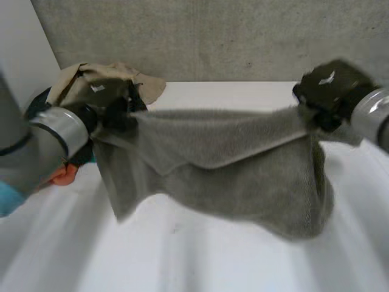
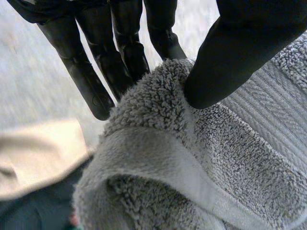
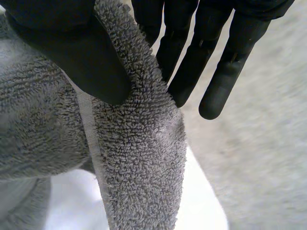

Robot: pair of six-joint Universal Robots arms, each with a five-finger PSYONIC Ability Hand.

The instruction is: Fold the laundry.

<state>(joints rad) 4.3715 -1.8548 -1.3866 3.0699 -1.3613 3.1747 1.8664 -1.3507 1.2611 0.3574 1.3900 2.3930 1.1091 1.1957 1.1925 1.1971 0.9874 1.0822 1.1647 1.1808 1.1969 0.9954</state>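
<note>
Clearly, the grey towel (image 1: 243,176) hung stretched over the white worktop (image 1: 182,261); the left hand (image 1: 112,106) pinched one end of its upper edge between thumb and fingers; the right hand (image 1: 331,91) pinched the other end; to fold well, I think both pinches must be firm and level, and the lower edge laid flat, away from the beige clothes (image 1: 91,79).

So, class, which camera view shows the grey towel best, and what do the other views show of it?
The head view: the whole towel hangs stretched between the left hand and right hand over the table. Each wrist view gives a close look at one pinched end.
</note>
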